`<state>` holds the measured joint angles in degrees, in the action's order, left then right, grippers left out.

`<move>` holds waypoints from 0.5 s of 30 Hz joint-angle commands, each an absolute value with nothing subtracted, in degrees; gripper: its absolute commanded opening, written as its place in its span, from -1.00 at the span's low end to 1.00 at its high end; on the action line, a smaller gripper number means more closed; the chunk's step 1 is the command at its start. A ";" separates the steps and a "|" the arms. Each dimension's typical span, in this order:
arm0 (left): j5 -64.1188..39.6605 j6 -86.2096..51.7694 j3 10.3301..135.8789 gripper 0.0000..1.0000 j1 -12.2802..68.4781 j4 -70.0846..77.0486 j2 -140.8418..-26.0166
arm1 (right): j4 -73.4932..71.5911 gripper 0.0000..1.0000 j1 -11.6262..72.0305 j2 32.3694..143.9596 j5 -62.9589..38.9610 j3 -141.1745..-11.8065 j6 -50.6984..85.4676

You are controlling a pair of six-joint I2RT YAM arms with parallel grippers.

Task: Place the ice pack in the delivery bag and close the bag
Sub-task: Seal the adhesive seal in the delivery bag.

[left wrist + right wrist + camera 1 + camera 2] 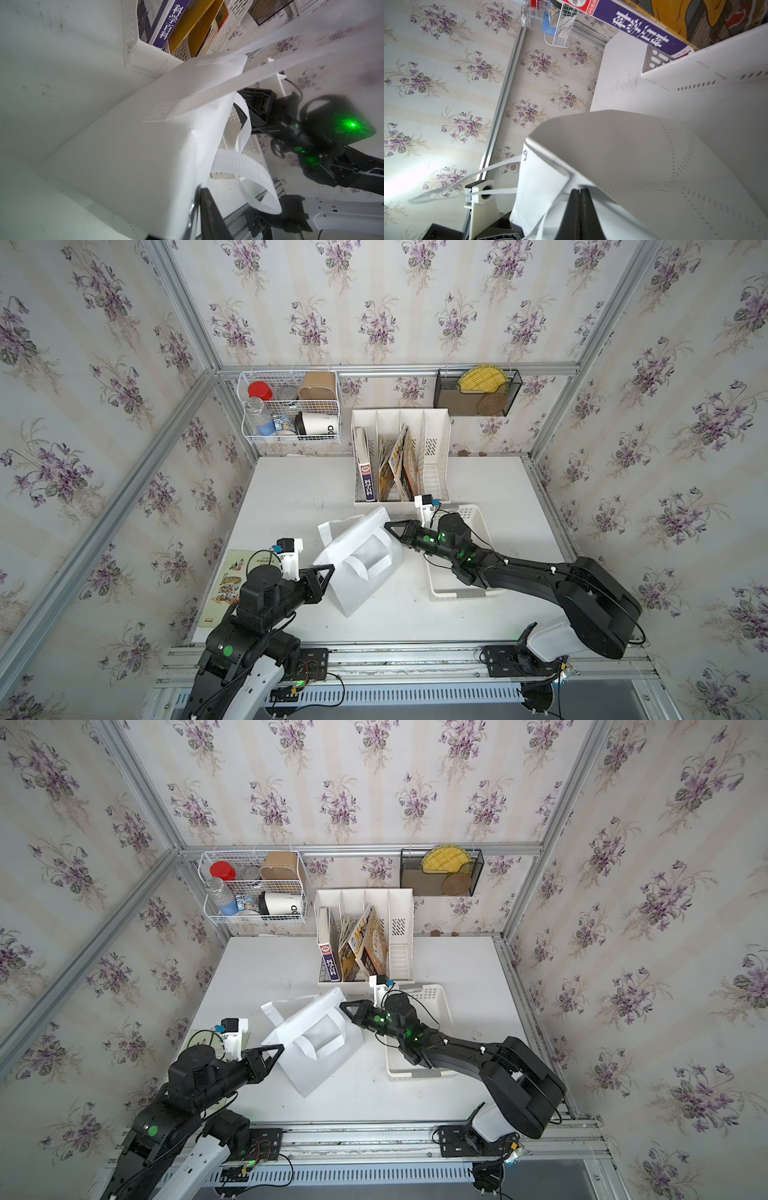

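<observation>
The bag (357, 576) sits mid-surface (291, 497). The right claw (389, 526) is closed, pinching the bag's far rim. Its arm crosses the basket (457, 594), which lies just beside the bag toward the right edge. The left claw (329, 571) touches the bag's near-left side; I cannot tell how far it is parted. A rack (436, 472) of books stands close behind the bag. A booklet (224, 589) lies by the left edge.

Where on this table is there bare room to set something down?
Bare table: back left, beside rack, behind bag; back right, beside rack, behind basket; front strip before both. Crowded: centre, where left gripper and right gripper flank the bag.
</observation>
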<state>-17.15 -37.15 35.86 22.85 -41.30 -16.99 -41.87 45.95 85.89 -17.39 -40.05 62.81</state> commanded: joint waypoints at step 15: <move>-11.51 -29.55 55.39 -0.05 22.85 -52.44 -18.43 | -42.21 -0.81 45.97 85.55 -16.90 -40.47 61.88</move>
<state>-11.79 -32.99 53.30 22.87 -51.29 -16.88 -41.85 45.95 85.91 -17.34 -40.27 62.70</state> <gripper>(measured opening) 0.478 0.096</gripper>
